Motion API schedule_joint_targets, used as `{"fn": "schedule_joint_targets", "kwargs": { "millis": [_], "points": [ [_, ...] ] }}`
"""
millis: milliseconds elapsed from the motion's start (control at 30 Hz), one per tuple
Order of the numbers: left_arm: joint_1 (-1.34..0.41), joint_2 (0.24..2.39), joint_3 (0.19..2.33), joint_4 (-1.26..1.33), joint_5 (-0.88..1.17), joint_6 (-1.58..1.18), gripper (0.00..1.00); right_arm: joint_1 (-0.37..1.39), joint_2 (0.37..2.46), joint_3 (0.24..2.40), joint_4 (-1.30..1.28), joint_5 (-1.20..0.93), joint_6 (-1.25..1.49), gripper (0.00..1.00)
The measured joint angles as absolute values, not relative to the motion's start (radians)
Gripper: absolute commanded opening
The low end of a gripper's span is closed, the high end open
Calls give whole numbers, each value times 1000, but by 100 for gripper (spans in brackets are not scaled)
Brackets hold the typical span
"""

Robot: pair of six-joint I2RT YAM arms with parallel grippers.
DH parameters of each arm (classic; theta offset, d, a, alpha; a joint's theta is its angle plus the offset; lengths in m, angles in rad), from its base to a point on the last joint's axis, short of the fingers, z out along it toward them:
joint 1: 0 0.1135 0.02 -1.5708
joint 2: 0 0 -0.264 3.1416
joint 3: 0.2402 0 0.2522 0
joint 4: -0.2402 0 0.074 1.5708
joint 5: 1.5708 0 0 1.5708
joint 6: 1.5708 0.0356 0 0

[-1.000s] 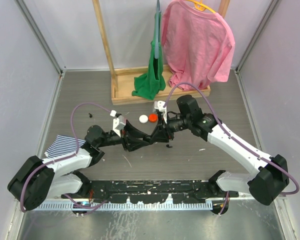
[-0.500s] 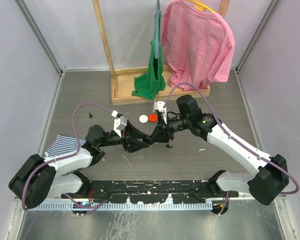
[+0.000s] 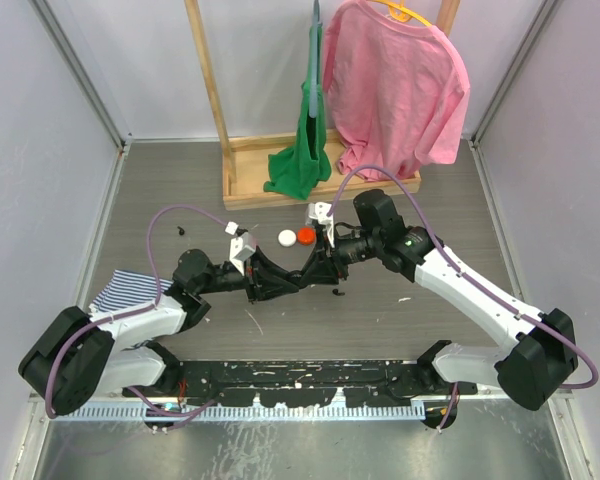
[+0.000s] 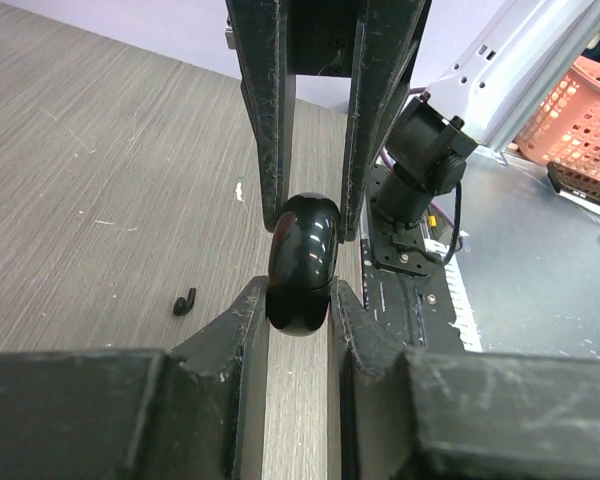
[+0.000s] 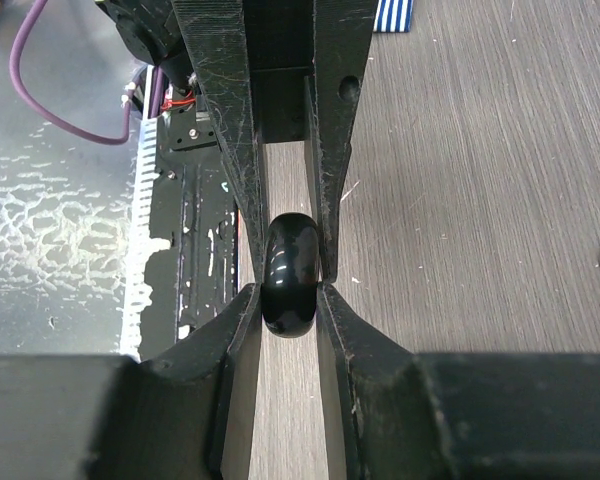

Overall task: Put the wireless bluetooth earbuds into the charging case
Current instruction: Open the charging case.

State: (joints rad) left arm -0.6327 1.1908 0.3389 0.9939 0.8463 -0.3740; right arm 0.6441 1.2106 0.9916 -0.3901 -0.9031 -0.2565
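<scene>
A glossy black charging case [image 4: 302, 262], closed, is pinched from both ends above the table. My left gripper [image 4: 298, 300] is shut on its near end, and my right gripper's fingers [image 4: 265, 150] clamp the far end. In the right wrist view, my right gripper [image 5: 288, 300] is shut on the same case [image 5: 291, 270]. In the top view both grippers meet mid-table, left [image 3: 286, 282] and right [image 3: 309, 274], and the case between them is mostly hidden. One small black earbud [image 4: 184, 301] lies on the table beside the case.
A white cap [image 3: 286, 237] and a red cap [image 3: 306, 236] lie just behind the grippers. A wooden rack [image 3: 242, 185] with a green cloth [image 3: 302, 160] and a pink shirt [image 3: 395, 85] stands at the back. A striped cloth [image 3: 120, 288] lies at the left.
My left arm has edged slightly to the right towards the right gripper. My left gripper has just closed on the case, and my right gripper stays shut on it.
</scene>
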Motion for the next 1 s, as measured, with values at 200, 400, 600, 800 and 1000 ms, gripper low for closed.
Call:
{"fn": "schedule_joint_targets", "kwargs": {
  "millis": [200, 400, 600, 800, 1000],
  "points": [
    [-633, 1190, 339, 995, 845, -370, 0, 644, 1211, 992, -389, -903, -257, 39],
    [-633, 1177, 337, 999, 830, -344, 0, 644, 1208, 991, -361, -898, -240, 51],
    [-642, 1175, 326, 999, 832, -301, 0, 644, 1199, 991, -344, -855, -226, 54],
    [-649, 1157, 311, 999, 831, -265, 0, 644, 1171, 991, -341, -794, -210, 54],
    [-660, 1155, 307, 998, 830, -241, 0, 644, 1151, 991, -329, -724, -191, 55]
  ]
}}
